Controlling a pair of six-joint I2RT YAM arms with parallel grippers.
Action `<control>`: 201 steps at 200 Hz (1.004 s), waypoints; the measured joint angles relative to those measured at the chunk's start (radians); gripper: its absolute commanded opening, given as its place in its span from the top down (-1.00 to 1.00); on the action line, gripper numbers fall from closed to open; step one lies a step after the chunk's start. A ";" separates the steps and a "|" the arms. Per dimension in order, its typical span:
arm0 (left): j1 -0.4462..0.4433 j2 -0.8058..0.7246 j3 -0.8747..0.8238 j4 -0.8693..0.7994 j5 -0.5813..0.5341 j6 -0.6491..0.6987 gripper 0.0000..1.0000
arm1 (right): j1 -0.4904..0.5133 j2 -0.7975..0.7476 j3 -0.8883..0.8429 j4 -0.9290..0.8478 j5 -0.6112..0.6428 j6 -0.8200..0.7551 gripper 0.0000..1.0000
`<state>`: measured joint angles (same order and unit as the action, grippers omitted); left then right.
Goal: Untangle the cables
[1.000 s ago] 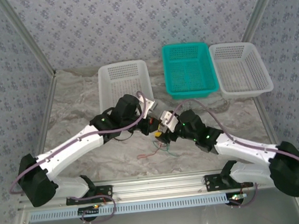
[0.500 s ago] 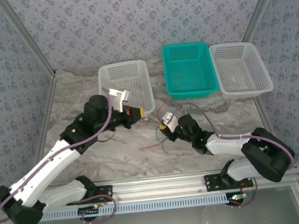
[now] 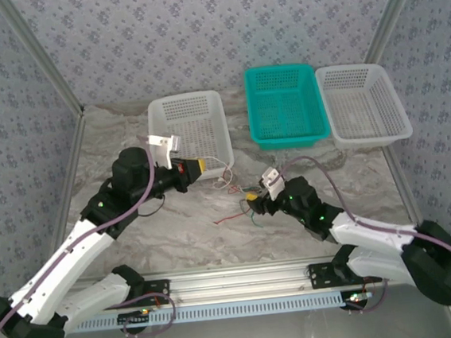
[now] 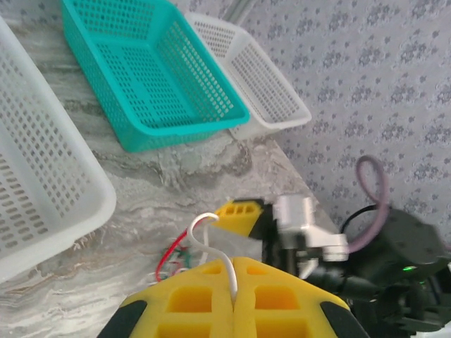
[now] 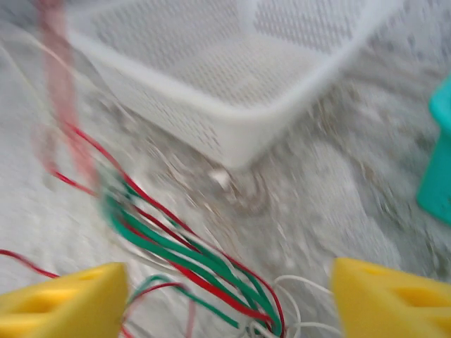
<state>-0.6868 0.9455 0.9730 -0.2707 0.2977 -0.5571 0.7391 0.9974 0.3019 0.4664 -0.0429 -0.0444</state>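
One pale wire (image 4: 209, 227) sits pinched in your closed left gripper (image 4: 233, 299), so clamp the wide-open right gripper (image 5: 227, 290) on the red-green cables (image 5: 184, 266) and draw apart.

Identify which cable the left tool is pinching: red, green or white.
The white cable. It loops out from the seam of the shut left tool, while the red cable and green cable lie beyond its yellow fingers, ungripped.
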 measured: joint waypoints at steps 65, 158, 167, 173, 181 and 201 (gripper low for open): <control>-0.006 0.044 -0.008 0.060 0.058 -0.006 1.00 | 0.012 -0.001 0.076 0.040 -0.243 -0.097 -0.50; -0.035 0.026 -0.008 0.064 0.076 -0.005 1.00 | -0.005 0.565 0.268 0.195 -0.380 -0.179 0.49; -0.035 0.012 -0.008 0.062 0.072 -0.005 1.00 | -0.002 0.594 0.270 0.222 -0.374 -0.173 0.66; -0.035 0.002 -0.007 0.059 0.066 -0.005 1.00 | -0.001 0.610 0.270 0.240 -0.370 -0.173 0.81; -0.035 -0.013 -0.007 0.047 0.048 -0.002 1.00 | 0.001 0.624 0.269 0.266 -0.357 -0.161 1.00; -0.035 -0.058 -0.003 -0.029 -0.035 0.006 1.00 | 0.001 0.629 0.269 0.286 -0.309 -0.157 1.00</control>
<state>-0.7216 0.8875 0.9699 -0.2993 0.2630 -0.5514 0.7403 1.6260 0.5713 0.7521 -0.3515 -0.2012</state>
